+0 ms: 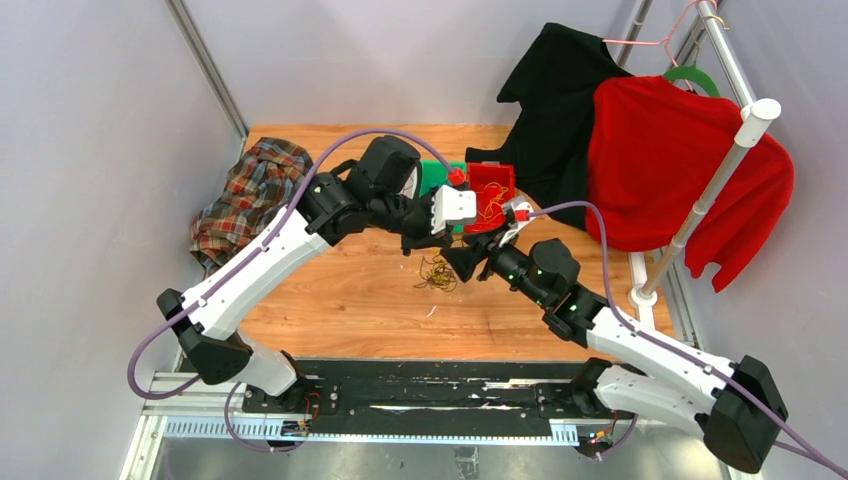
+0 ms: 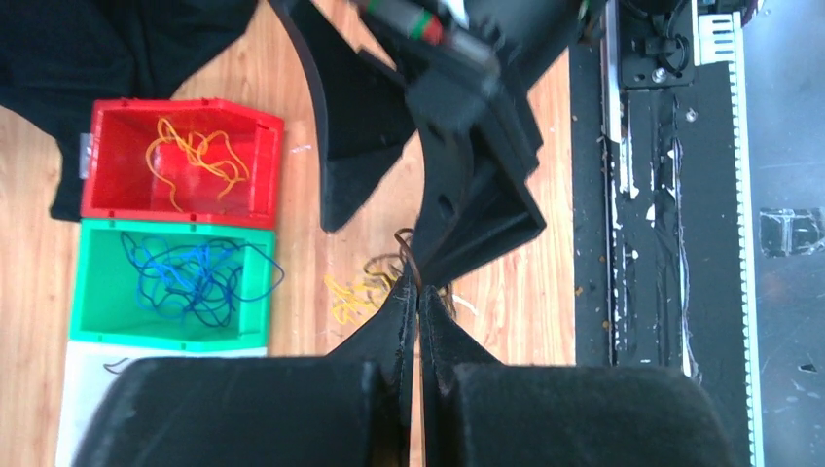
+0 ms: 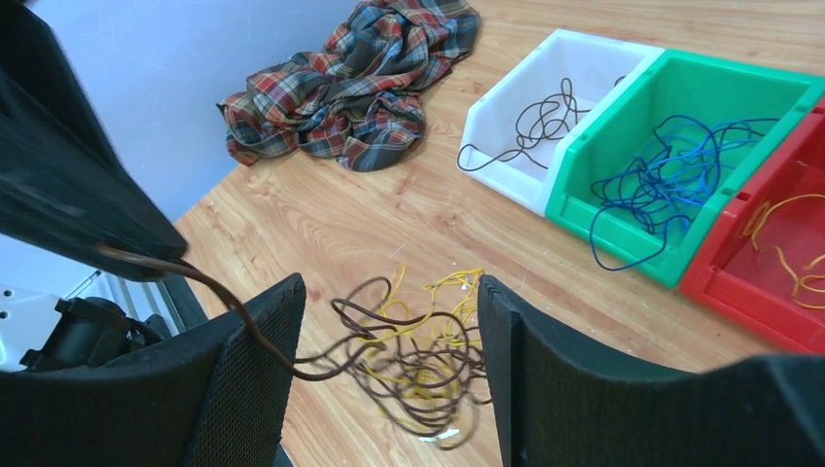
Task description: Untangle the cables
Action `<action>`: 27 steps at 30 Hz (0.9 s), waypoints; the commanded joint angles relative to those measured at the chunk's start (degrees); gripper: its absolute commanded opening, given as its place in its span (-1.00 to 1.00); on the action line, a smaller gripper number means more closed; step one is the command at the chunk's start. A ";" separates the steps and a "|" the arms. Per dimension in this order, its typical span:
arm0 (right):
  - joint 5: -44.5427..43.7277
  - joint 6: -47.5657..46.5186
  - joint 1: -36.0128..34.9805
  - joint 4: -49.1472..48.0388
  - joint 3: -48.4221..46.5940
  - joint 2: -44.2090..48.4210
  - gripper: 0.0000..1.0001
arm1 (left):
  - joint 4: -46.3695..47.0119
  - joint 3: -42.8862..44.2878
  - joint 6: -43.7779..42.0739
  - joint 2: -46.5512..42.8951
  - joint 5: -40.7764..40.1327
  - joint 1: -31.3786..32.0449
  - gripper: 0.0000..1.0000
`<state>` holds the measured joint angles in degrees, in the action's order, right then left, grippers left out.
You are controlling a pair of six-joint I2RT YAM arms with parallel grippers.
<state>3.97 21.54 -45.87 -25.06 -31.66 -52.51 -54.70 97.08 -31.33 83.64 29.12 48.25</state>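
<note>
The cables [image 3: 413,375] lie in a loose tangle near the centre of the table [image 3: 321,224]. In the top view the tangle is small, its 12 o'clock edge is covered by both grippers, and single strands cannot be told apart. In the left wrist view only a few yellow and brown loops show; the rest is behind blurred black arm parts. The right wrist view shows dark brown and yellow strands in curly, overlapping loops.

One brown cable [image 3: 195,272] rises from the tangle toward 10 o'clock and ends in the left gripper [image 2: 418,297], whose jaws are pressed together on it. The right gripper [image 3: 389,292] hovers over the tangle with jaws spread wide and nothing between them. The strand crosses one of its fingers [image 3: 258,389]; contact cannot be confirmed.

At 1 o'clock of the tangle stand three bins:
- white bin [image 3: 496,107], with dark strands
- green bin [image 3: 584,190], with blue strands
- red bin [image 3: 725,282], with yellow-orange strands, cut off at the frame edge

A plaid cloth [image 3: 350,78] lies at 10 o'clock.
</note>
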 commanded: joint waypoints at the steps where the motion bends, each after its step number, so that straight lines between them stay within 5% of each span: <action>1: -1.62 1.93 -2.01 -6.60 -1.13 -4.39 0.31 | -0.33 5.24 -0.54 -0.21 2.24 0.27 -0.98; 17: -7.81 6.66 -2.76 -15.99 -0.30 -18.44 0.14 | -3.40 19.17 2.58 -0.40 9.31 0.27 -0.99; 27: -11.28 9.87 -4.30 -15.38 3.90 -23.48 0.00 | -3.31 36.16 -0.62 2.85 0.64 0.27 -0.99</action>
<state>-3.64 29.52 -48.34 -39.81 -29.82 -74.87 -58.98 127.94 -29.93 84.95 34.35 48.25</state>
